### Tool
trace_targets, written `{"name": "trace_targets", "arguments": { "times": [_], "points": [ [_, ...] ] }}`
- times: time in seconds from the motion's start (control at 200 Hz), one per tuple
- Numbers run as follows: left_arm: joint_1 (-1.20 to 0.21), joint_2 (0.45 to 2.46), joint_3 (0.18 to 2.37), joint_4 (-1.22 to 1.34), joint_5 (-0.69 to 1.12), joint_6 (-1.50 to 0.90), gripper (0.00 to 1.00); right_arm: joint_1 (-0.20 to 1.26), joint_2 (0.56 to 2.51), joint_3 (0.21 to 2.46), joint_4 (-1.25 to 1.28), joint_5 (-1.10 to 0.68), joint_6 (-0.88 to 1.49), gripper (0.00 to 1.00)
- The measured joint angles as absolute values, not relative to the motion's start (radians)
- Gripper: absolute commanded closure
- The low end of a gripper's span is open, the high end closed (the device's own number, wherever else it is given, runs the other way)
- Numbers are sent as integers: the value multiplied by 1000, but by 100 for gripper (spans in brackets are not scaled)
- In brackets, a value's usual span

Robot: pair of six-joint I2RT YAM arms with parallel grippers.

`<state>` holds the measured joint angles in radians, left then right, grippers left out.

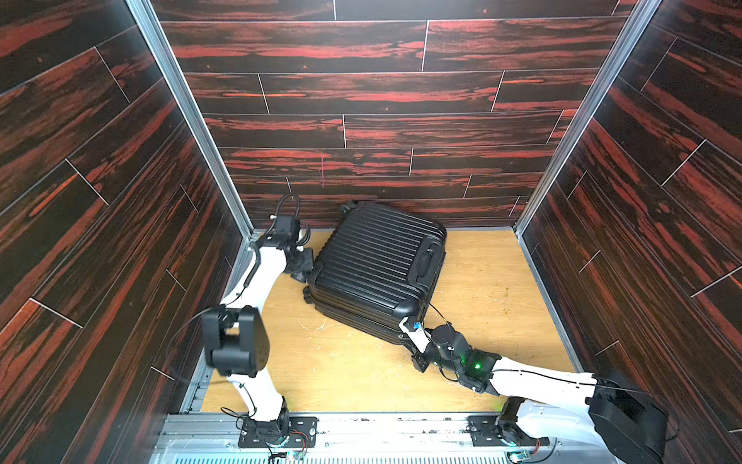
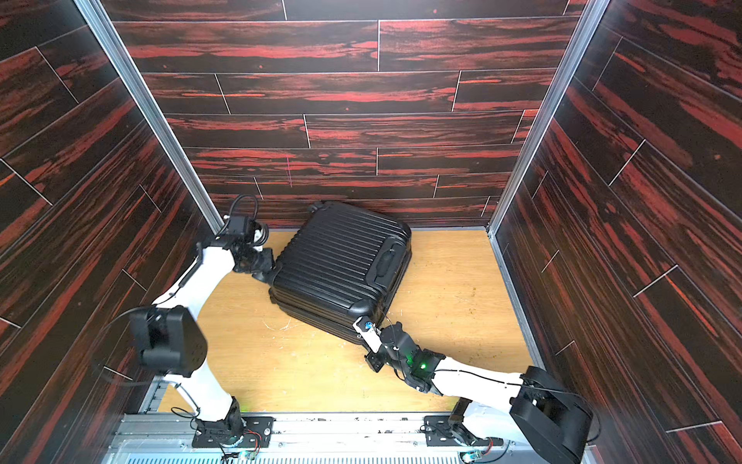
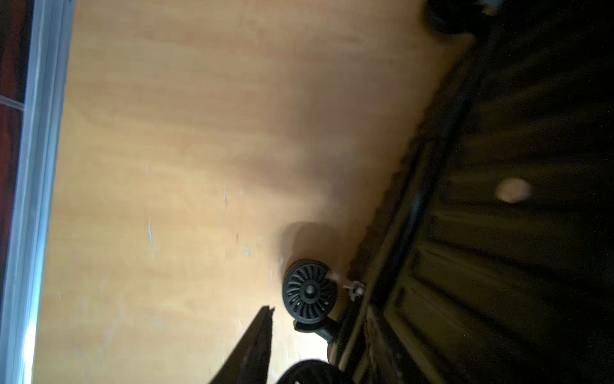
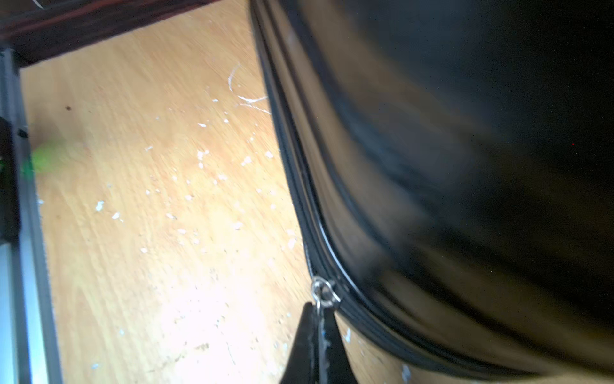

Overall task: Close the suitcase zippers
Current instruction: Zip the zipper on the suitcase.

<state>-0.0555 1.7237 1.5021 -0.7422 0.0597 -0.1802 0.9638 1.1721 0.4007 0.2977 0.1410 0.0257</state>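
- The suitcase (image 1: 377, 261) is laid flat, shells together, between both grippers.
- The right arm is stretched low, the left bent; the left gripper (image 1: 301, 273) is set beside a wheel (image 3: 309, 292) (its gap cannot be told).
- The zip track (image 4: 294, 179) is run ahead of the right gripper (image 4: 318, 312), clamped on the pull tab (image 4: 321, 291).
- Zipping is judged in hand; a steady pull along the seam is needed.

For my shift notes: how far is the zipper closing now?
Done: the suitcase shells lie together. In hand: the right tool pinches a silvery zipper pull at the near corner. Remaining: a second pull beside a wheel is ungripped, the left tool apart from it.
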Motion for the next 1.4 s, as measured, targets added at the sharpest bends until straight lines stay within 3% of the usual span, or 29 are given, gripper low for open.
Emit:
{"name": "trace_targets", "arguments": {
  "times": [0.346, 0.817, 1.002, 1.197, 1.403],
  "points": [
    [-107, 1472, 1262, -724, 90, -257, 55, 944, 1139, 398, 237, 203, 23, 100],
    [-187, 1193, 1009, -707, 239, -281, 53, 720, 1193, 431, 259, 168, -29, 100],
    [-205, 1141, 993, -750, 253, -254, 45, 657, 1213, 445, 275, 130, -37, 100],
    [-213, 1048, 994, -778, 227, -99, 43, 631, 1232, 458, 286, 91, -39, 100],
    [-216, 870, 933, -726, 239, 178, 19, 621, 1239, 462, 288, 65, -39, 100]
  ]
}}
